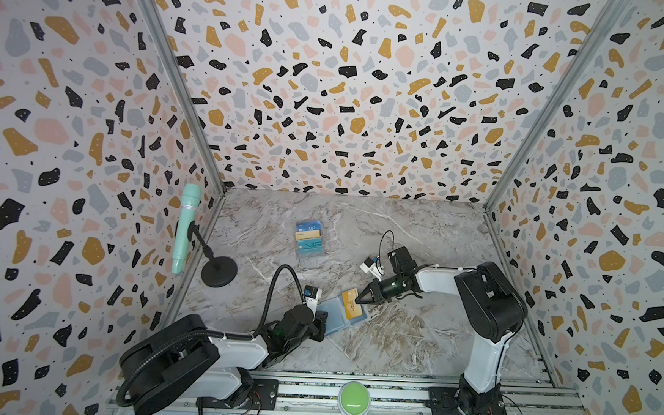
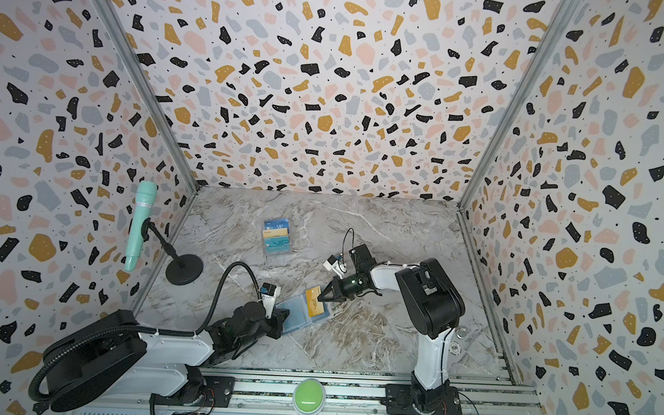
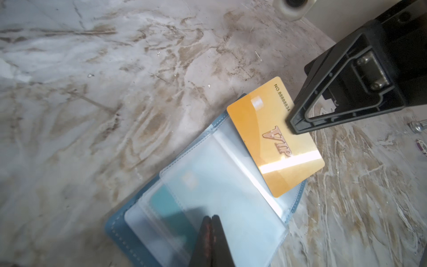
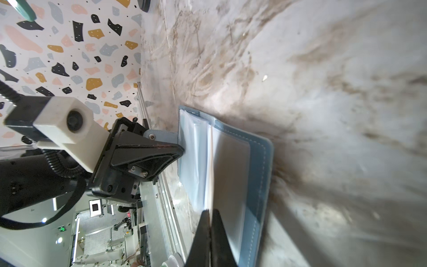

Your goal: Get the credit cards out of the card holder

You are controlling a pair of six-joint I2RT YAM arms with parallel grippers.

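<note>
step: drawing the golden card (image 3: pixel 275 138) clear of the card holder (image 3: pixel 115 228), by my reading.
card holder: lies open and flat on the marble table (image 1: pixel 420 229), front middle, clear sleeves upward.
golden card: on the holder's outer half, tilted, one end past the cover's edge; whether any of it sits inside a sleeve, cannot tell.
right gripper (image 3: pixel 294 126): jaws together, nipping the card's long edge beside the "vip" mark.
left gripper (image 4: pixel 181 148): jaws together, tip pressed on the holder's opposite edge by the snap tab (image 4: pixel 161 135); whether a sleeve leaf is caught between them, cannot tell.
teal card (image 3: pixel 166 203): dimly visible inside a sleeve, not yet taken.
method: pull low and straight, away from the left gripper; hold that pin down so the holder does not slide along.
risk: shallow bite on slick plastic may slip; an early lift could drag a sleeve up.
clear rack (image 1: pixel 308 240): well apart toward the back, cards in its tiers.
</note>
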